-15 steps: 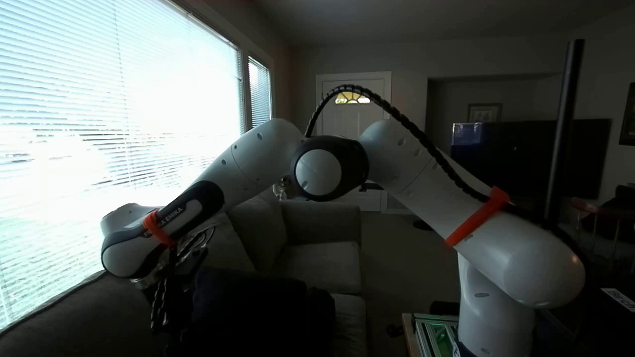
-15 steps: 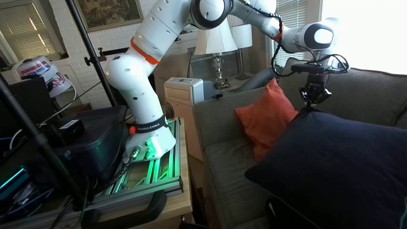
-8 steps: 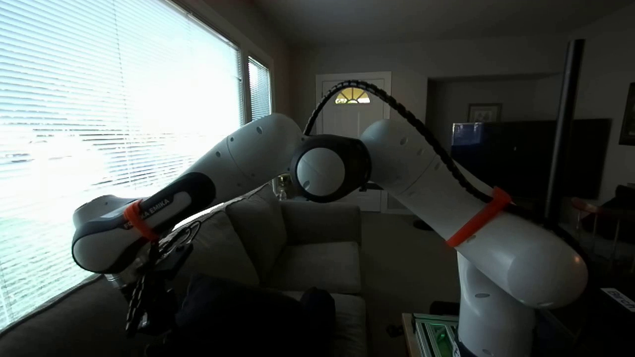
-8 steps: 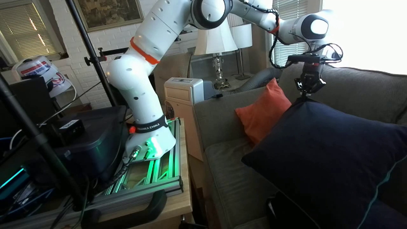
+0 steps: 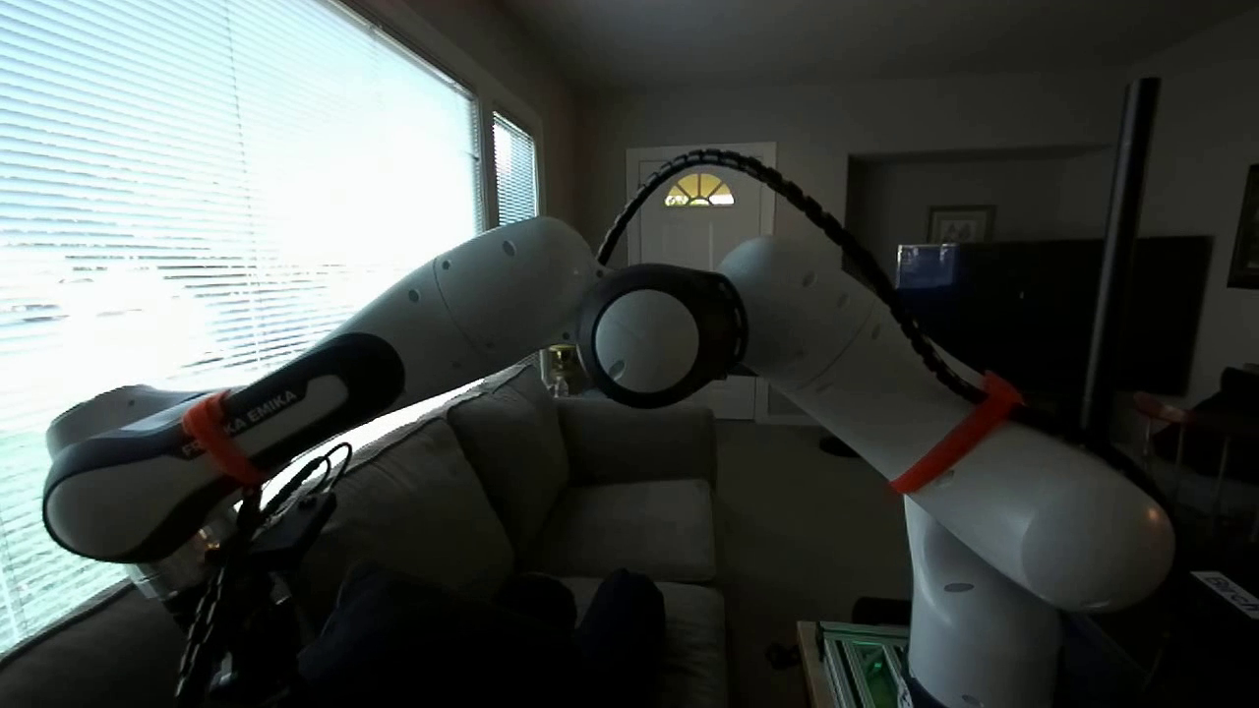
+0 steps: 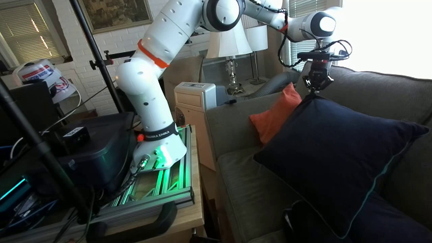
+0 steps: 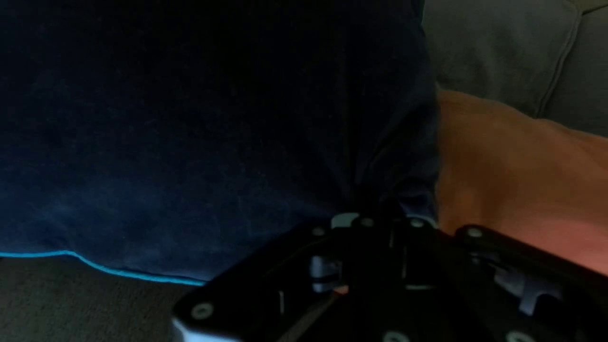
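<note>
Toward the left in an exterior view, the white robot arm [image 6: 153, 101] stands on a metal frame [image 6: 182, 195]. Next sits a grey couch [image 6: 238, 179] with an orange pillow [image 6: 275, 116] on it. Then comes the gripper [image 6: 314, 90], its fingers pinching the top corner of a big dark blue pillow [image 6: 330, 148]. It is held tilted over the couch seat.

navy pillow [image 6: 337, 145]: at least 1 | orange pillow [image 6: 275, 113]: 1 | claw [image 6: 315, 91]: 1 | arm [image 6: 148, 101]: 1 | lampshades [image 6: 229, 44] [image 6: 258, 38]: 2

The teal-piped navy pillow [image 6: 332, 152] slants — its top corner pinched.
</note>
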`<state>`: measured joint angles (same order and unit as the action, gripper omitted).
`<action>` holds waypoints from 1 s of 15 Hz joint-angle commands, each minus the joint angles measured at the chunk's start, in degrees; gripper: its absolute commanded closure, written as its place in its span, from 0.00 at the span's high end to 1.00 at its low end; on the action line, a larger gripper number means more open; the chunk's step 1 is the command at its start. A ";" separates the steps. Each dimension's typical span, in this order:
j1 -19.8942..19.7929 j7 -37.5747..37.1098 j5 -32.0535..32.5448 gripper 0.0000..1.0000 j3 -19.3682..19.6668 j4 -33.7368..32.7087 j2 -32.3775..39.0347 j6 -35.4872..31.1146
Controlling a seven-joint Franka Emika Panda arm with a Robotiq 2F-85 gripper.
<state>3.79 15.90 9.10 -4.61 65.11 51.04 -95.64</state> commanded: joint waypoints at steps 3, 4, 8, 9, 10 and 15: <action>1.89 2.02 -1.76 0.01 -2.29 -1.53 -0.86 2.56; 2.03 2.32 -1.87 0.01 -2.60 -1.20 -1.09 2.49; 2.86 4.56 -2.01 0.01 -4.08 -0.89 -1.95 3.88; 3.07 5.21 -2.01 0.01 -4.44 -0.80 -2.28 4.29; 3.22 6.14 -2.06 0.01 -4.82 -0.86 -2.57 4.81; 3.66 10.82 -2.28 0.01 -6.27 -2.38 -2.48 10.53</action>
<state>6.87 23.26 9.05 -9.70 64.68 49.25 -90.71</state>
